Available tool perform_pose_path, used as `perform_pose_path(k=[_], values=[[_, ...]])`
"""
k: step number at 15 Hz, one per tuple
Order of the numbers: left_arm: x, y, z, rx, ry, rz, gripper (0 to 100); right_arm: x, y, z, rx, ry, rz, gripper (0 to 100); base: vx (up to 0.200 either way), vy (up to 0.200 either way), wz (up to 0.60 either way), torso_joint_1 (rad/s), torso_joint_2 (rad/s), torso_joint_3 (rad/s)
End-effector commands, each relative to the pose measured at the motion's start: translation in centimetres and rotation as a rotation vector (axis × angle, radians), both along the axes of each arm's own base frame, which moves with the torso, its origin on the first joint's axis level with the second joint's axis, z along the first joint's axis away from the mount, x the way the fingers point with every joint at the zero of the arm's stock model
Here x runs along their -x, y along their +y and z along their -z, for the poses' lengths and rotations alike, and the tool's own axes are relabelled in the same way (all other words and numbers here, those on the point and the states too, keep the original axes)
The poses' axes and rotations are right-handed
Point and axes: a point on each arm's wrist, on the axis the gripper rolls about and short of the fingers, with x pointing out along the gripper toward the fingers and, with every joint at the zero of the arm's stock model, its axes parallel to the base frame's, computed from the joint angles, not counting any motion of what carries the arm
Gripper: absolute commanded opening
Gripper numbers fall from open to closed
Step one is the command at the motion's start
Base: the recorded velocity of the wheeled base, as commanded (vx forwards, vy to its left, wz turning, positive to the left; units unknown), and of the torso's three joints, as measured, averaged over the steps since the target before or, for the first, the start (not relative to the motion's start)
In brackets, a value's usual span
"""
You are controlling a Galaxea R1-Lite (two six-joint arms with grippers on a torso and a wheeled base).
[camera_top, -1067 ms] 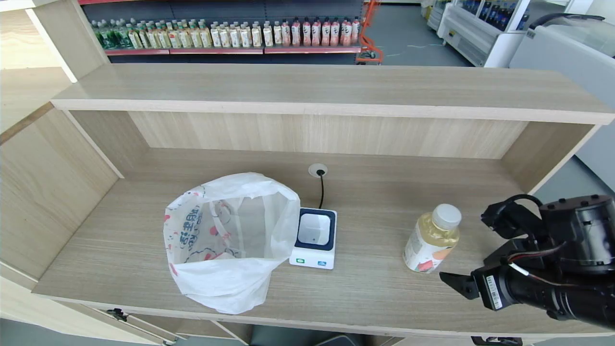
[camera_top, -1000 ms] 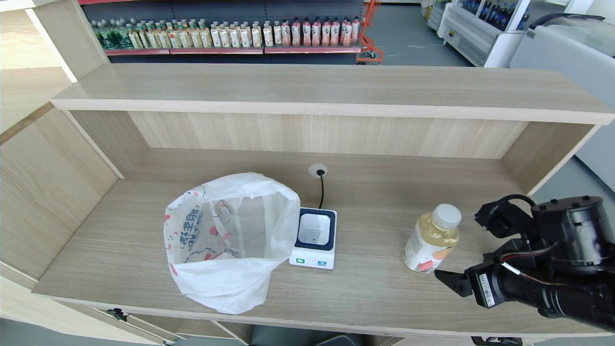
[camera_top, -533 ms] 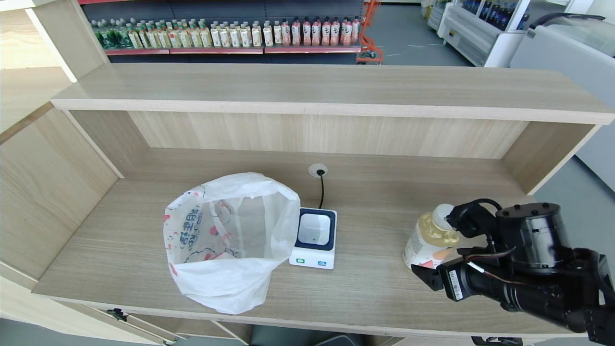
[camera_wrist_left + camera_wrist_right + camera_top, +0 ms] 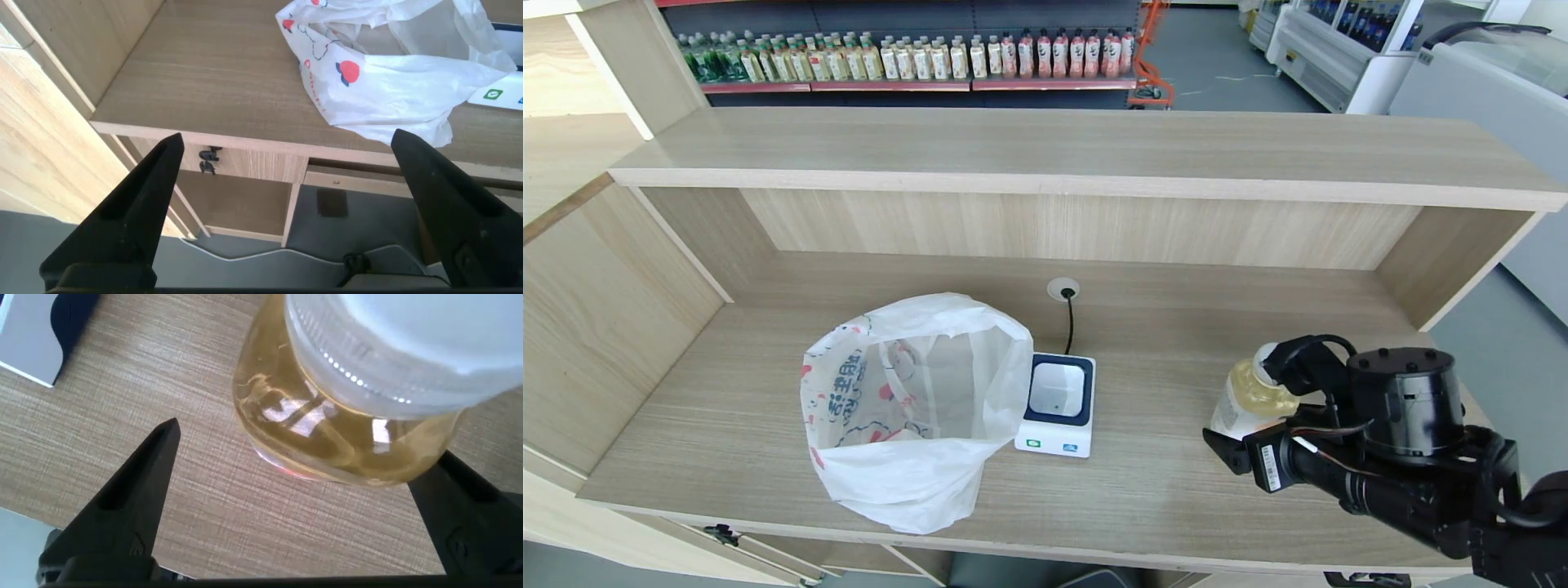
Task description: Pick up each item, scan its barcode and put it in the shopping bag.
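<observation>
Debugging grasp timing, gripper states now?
Left gripper: open, empty.
Right gripper: open, around the white-capped clear plastic bottle of yellow drink, not clamped.

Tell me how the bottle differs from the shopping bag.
The bottle is rigid and clear, with yellowish drink; the shopping bag is soft, white and crumpled. The bottle is capped; the shopping bag gapes open. The bottle stands right of the scanner, the shopping bag left. Both rest on the counter.
</observation>
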Motion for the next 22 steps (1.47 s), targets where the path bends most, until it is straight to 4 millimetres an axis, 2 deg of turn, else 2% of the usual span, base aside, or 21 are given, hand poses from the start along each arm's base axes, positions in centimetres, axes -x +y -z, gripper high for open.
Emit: perform_pose_path(k=[1,7,10,14,15,22], values=[[0.0,0.0,0.0,0.0,-0.001,0.0,100,-0.4,0.3,0.9,0.012,0.011,-0.004,100,0.0,0.0,0.0,0.0,0.0,0.0],[0.0,0.0,0.0,0.0,-0.001,0.0,100,-1.7,0.9,1.3,0.03,-0.107,-0.039,100,0.0,0.0,0.0,0.0,0.0,0.0],[0.0,0.0,0.0,0.0,-0.001,0.0,100,-2.0,0.6,1.2,0.041,-0.118,-0.035,100,0.0,0.0,0.0,0.0,0.0,0.0],[0.0,0.0,0.0,0.0,-0.001,0.0,100,-3.3,0.4,2.2,-0.002,-0.162,-0.061,100,0.0,0.0,0.0,0.0,0.0,0.0],[0.0,0.0,0.0,0.0,-0.001,0.0,100,-3.6,0.5,2.5,0.0,-0.188,-0.067,0,0.0,0.0,0.0,0.0,0.0,0.0],[0.0,0.0,0.0,0.0,-0.001,0.0,100,-4.4,-0.2,3.3,0.047,-0.196,-0.053,0,0.0,0.0,0.0,0.0,0.0,0.0]])
